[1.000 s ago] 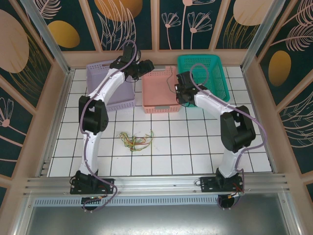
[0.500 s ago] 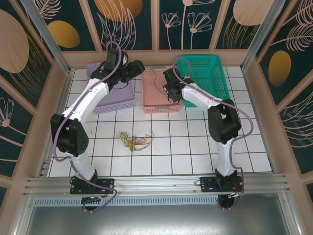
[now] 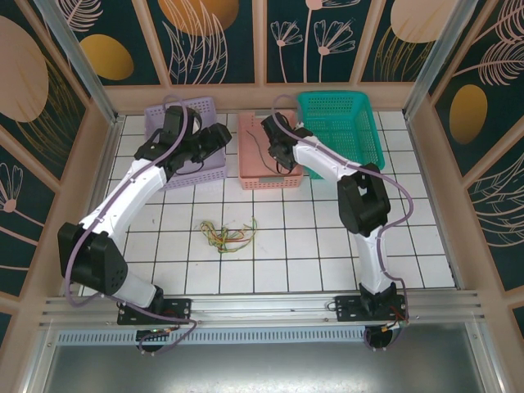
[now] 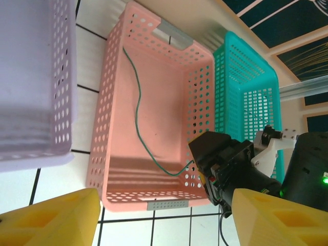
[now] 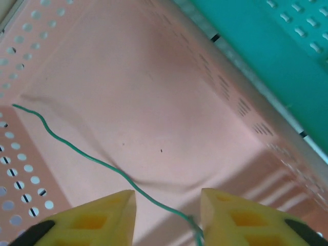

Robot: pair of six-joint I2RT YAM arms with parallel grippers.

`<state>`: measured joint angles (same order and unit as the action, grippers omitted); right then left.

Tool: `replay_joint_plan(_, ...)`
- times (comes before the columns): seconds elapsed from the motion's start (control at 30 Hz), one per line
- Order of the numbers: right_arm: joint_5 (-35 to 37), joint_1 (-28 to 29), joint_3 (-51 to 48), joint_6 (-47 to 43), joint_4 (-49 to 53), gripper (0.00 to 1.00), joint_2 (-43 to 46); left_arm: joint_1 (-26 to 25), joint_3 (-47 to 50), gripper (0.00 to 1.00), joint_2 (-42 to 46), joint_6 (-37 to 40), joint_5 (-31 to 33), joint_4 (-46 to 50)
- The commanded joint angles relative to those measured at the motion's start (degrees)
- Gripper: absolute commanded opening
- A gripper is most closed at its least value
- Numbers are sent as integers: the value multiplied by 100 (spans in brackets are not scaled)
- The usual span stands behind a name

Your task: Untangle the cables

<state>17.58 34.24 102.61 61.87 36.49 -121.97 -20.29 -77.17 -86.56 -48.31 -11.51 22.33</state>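
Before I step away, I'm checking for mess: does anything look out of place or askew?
Nothing looks damaged or spilled. The one thing out of place is the tangle of cables on the tiles, outside the baskets; a single green cable lies in the pink basket.

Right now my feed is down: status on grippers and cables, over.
Left gripper open, empty. Right gripper open over pink basket, green cable in it. Other cables tangled on tiles, unobstructed.

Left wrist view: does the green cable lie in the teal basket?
No, the green cable lies on the floor of the pink basket.
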Motion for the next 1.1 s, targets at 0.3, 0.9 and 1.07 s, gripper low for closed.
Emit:
replay_joint_plan(0.3,509,169,330,-789,368,58,1149,-1,325,73,328,-359,456,1122)
replay_joint_plan(0.9,-3221,1632,-5617,-1403,-3114,55,4337,-504,4101,71,1456,-1115,-526,384)
replay_joint_plan(1.07,-3545,1760,-5733,-861,-3177,58,3722,-554,4560,7,1190,-1102,-470,-523)
